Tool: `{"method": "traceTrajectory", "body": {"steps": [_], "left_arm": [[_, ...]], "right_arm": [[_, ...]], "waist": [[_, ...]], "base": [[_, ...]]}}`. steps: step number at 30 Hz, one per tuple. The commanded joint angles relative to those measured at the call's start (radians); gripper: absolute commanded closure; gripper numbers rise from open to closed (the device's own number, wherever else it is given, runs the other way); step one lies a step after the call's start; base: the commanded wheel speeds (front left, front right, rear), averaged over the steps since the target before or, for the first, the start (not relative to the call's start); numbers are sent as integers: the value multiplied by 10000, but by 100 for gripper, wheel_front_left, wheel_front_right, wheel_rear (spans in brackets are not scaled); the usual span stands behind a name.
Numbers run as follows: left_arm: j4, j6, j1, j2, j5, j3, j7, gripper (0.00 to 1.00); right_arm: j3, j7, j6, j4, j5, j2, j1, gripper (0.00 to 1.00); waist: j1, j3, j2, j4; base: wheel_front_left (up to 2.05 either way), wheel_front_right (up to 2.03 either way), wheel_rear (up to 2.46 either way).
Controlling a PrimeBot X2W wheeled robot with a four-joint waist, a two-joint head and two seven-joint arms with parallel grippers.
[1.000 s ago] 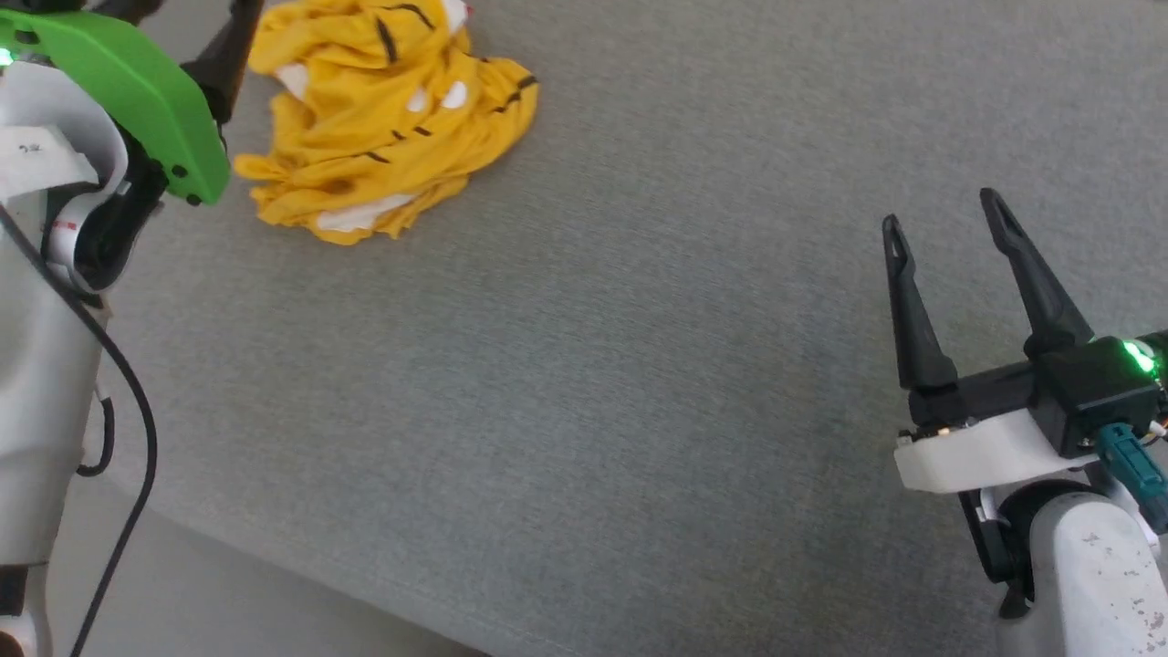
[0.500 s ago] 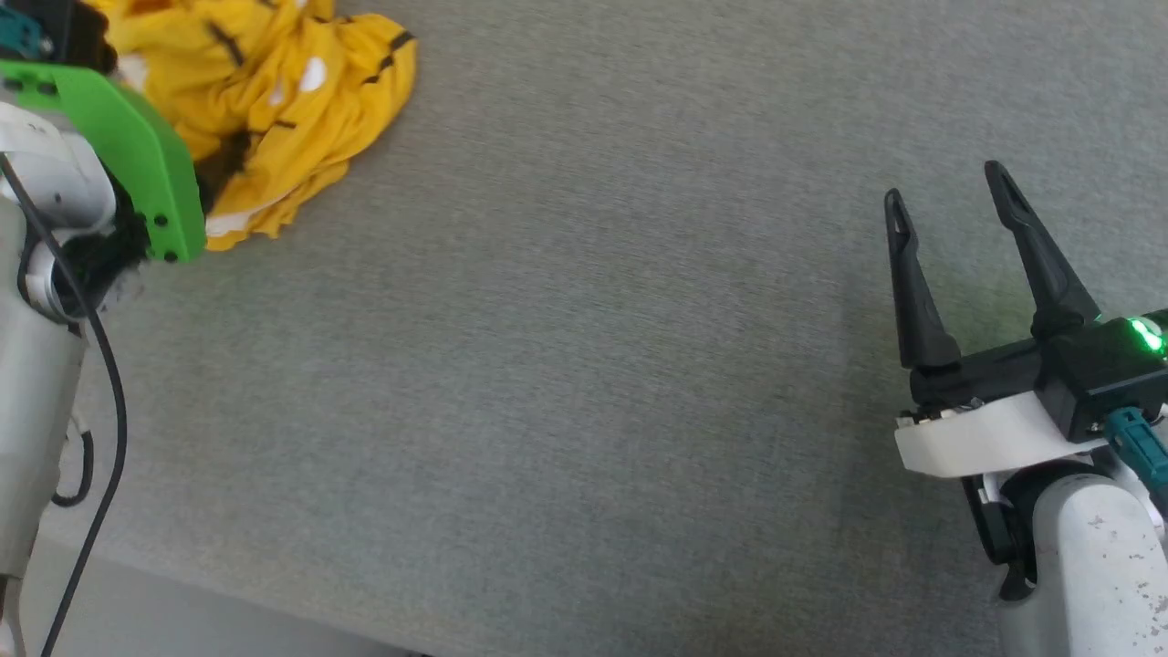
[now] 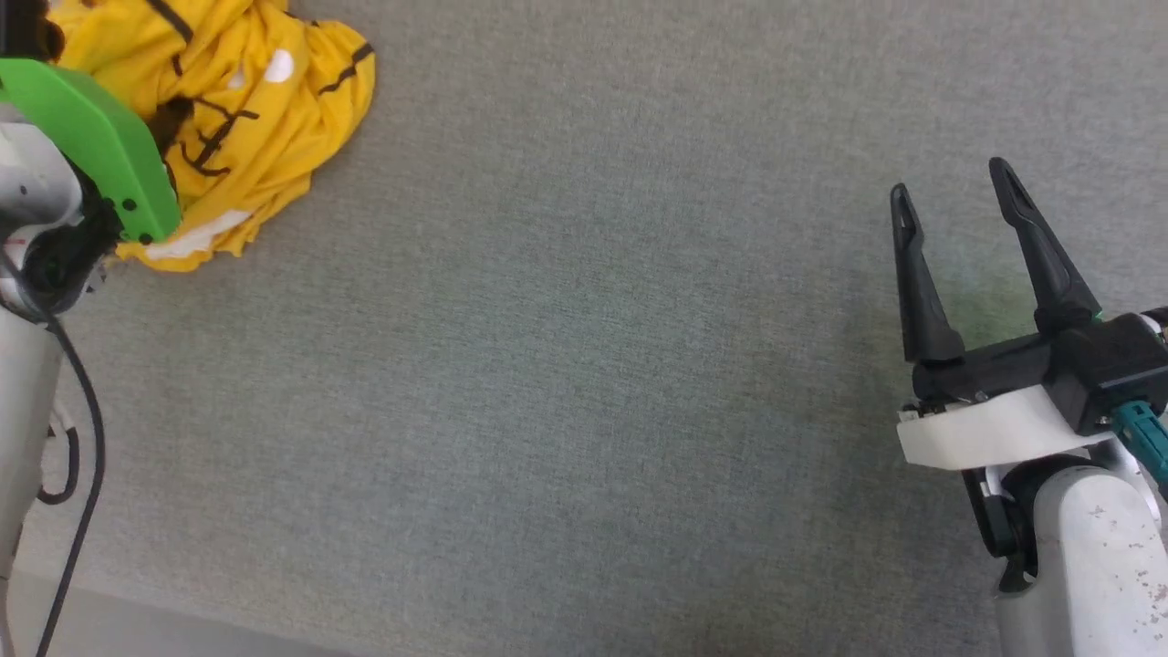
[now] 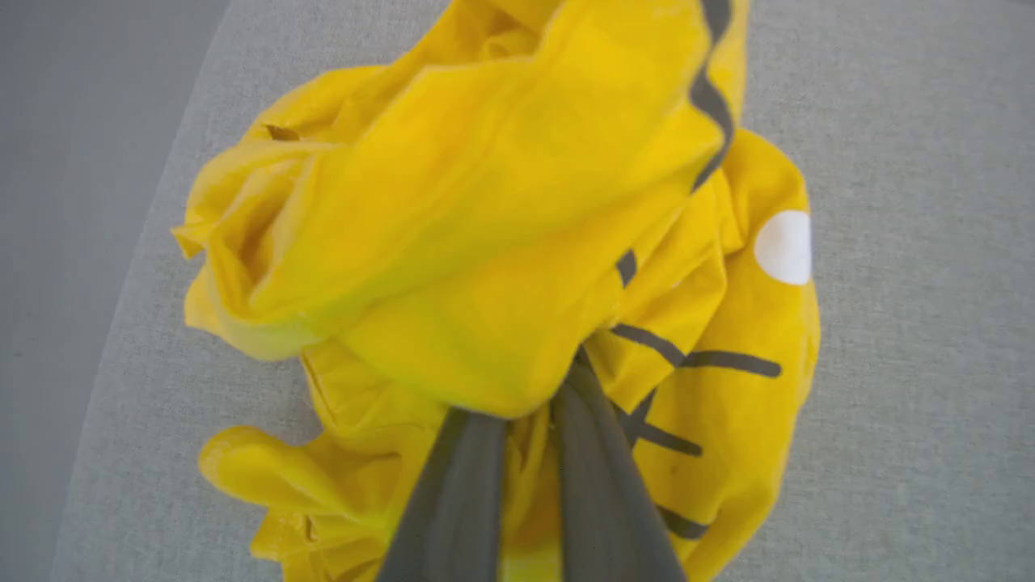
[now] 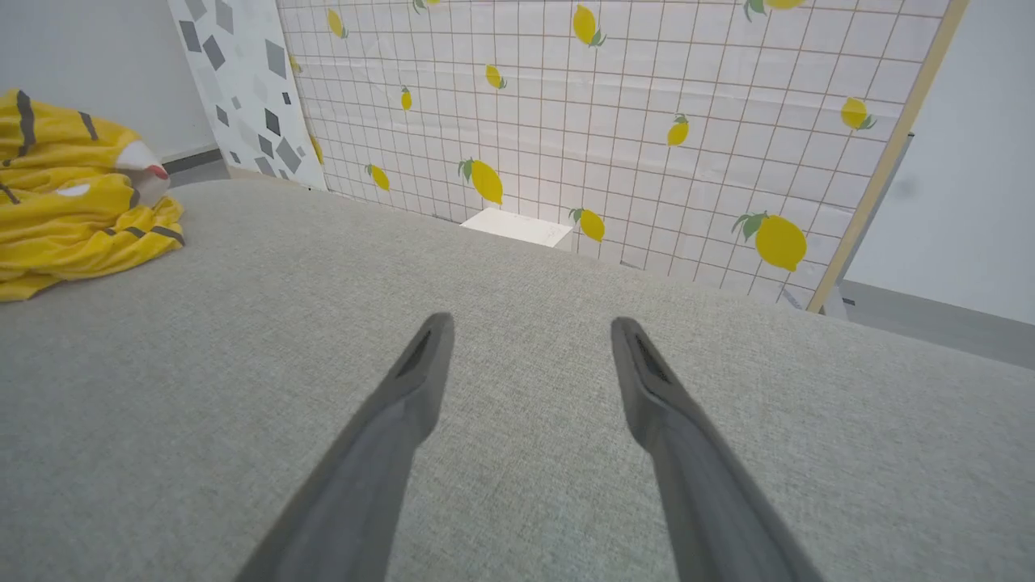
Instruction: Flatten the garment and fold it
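The garment [image 3: 228, 109] lies bunched at ten o'clock on the surface [image 3: 584, 365], your left gripper [image 4: 530, 404] pinched on a wad: lifting may drag layers together. Your right gripper [image 3: 954, 196], four o'clock, gapes empty.

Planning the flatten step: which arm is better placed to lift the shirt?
Left. The left gripper is shut on a fold of the crumpled shirt. The right gripper stands open over bare table, well apart from the shirt.
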Motion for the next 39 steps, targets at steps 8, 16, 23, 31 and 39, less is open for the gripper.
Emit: {"method": "traceTrajectory", "body": {"steps": [8,16,23,31,39], "left_arm": [[-419,-111,-320,503,40,312,-740,100],[-1176,237,-739,554,165,474,-948,100],[-2206,515,-1287,163,219,237,-612,100],[-3384,939,-1720,-783,-23,-261,98,100],[-4320,1429,-1632,-2195,-291,-1009,406,100]], "right_arm": [[-333,-472,-15,564,429,-4,241,0],[-827,-820,-15,1124,897,-4,890,0],[-1343,-1034,-15,1459,1186,-4,1410,0],[-1925,-1122,-15,1473,1311,-4,1756,0],[-2620,-1016,-15,1160,1200,-4,1835,0]], "waist": [[-1,-1727,0,-63],[-1,-3354,0,-161],[-1,-4563,0,-394],[-1,-5246,0,-951],[-1,-5364,0,-1561]], "base": [[0,0,0],[0,0,0],[0,0,0],[0,0,0],[0,0,0]]}}
